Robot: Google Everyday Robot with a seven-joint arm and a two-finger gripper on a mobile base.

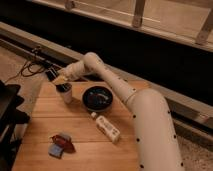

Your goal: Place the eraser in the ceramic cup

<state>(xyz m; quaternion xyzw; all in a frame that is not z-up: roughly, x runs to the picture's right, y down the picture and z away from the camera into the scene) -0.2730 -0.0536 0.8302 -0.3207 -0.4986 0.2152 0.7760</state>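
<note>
The whitish ceramic cup (65, 95) stands upright at the far left of the wooden table (85, 150). My gripper (59, 81) hovers right above the cup's mouth, reaching in from the right. It is opening around the black eraser (53, 75), which is tilted, with its upper end sticking up to the left. The eraser's lower end points down at the cup's rim, and a dark shape shows at the cup's mouth. I cannot tell how deep the eraser is inside.
A wide dark bowl (98, 98) sits just right of the cup. A white bottle (106, 128) lies on its side in front of the bowl. A small blue block with a red-brown piece (60, 144) lies near the front left. A black object (8, 112) stands off the table's left edge.
</note>
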